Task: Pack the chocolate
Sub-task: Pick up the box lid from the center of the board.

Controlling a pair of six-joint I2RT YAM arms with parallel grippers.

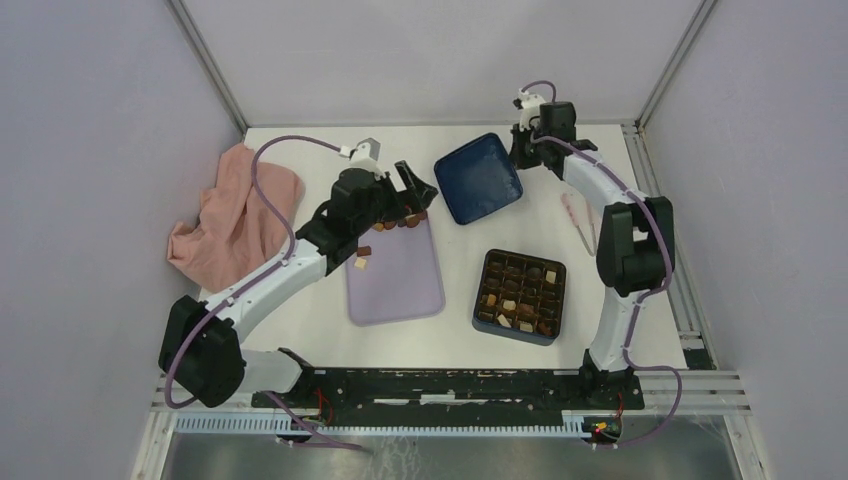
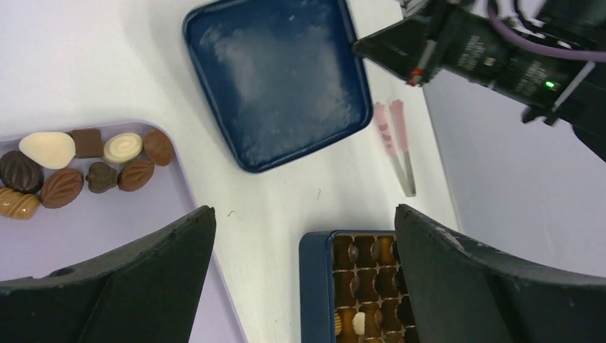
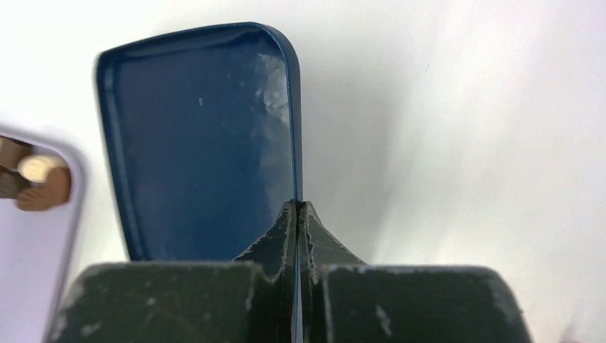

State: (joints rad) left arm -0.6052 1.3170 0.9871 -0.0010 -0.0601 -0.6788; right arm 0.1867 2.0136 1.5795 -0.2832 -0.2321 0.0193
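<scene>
Cloth: a crumpled pink cloth (image 1: 235, 215) lay at the left edge of the table (image 1: 300, 330), well apart from everything else.
Left fingers: the left fingers (image 2: 143, 271) were spread wide above the far end of the tray, with nothing between them but bare table and a near corner of the box.
Tray: a flat lilac tray (image 1: 400, 285) lay left of centre.
Chocolate: a cluster of loose chocolate (image 2: 78, 168), dark, mid brown and cream, lay at the tray's far end. It was outside the spread fingers, off to the side of one of them and clear of both. Two more pieces sat by the tray's left rim.
Lid: a dark blue lid (image 1: 478, 178) was held up off the table by its rim, just right of the tray's far end.
Box: a dark blue box (image 1: 520, 292) with a brown grid held further pieces in some compartments.
Right fingers: the right fingers (image 3: 275, 243) were pressed together, tips right at the lid's rim. The rim was caught between them. They were well apart from the chocolate.
Tongs: pink tongs (image 1: 580, 220) lay on the table right of the lid.
</scene>
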